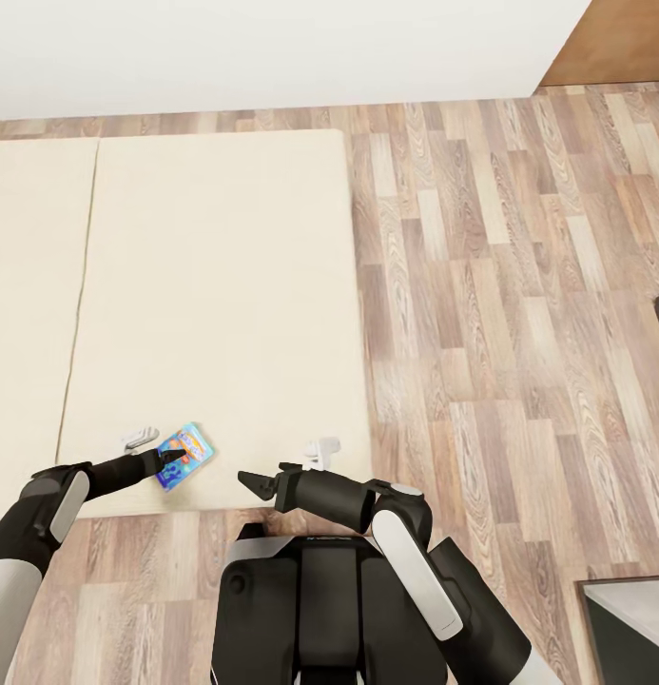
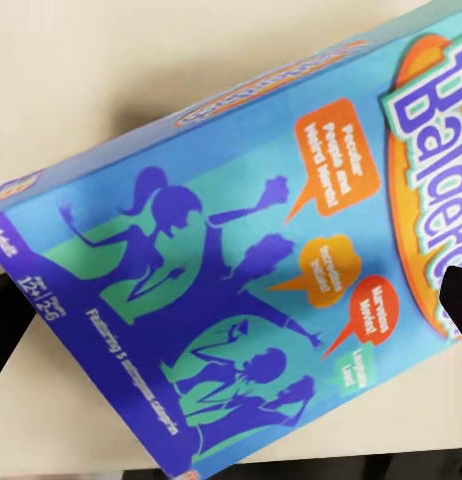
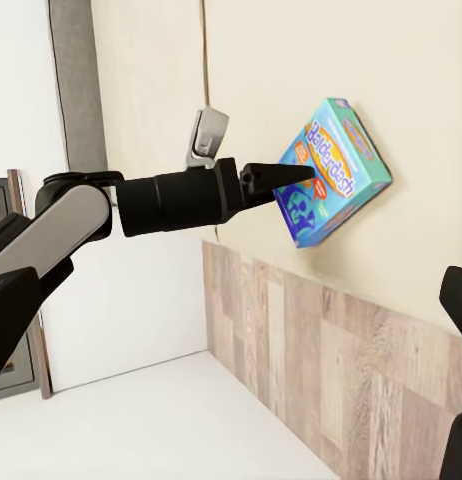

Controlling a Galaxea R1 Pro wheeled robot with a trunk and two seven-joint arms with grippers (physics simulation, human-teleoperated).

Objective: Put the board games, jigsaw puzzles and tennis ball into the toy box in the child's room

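A blue game box (image 1: 184, 456) is seen on the cream bed (image 1: 215, 314), close to the mattress edge nearest the robot, in the head view. It lies flat on the mattress. In the left wrist view the box (image 2: 261, 250) is shown close up: a turquoise and blue lid with purple silhouette figures, orange speech bubbles and part of a title in an orange oval.

The left gripper (image 1: 169, 463) is placed at the box's near edge, its dark fingers spread apart, and the box is not held by it. In the right wrist view the left gripper (image 3: 291, 176) is seen from the side, its pointed fingers meeting the box (image 3: 333, 170) at its edge, with the box lying flat on the mattress.

The right gripper (image 1: 256, 486) is held over the bed's near edge, to the right of the box and apart from it. Its fingers are spread and nothing is held between them. Both dark fingers are visible at the edges of the right wrist view.

Two small white-grey objects are seen on the bed: one (image 1: 139, 439) just beside the left gripper and one (image 1: 320, 450) near the right gripper. What they are cannot be told.

The bed is surrounded by a wood-plank floor (image 1: 500, 314), with a white wall (image 1: 272, 48) behind it.
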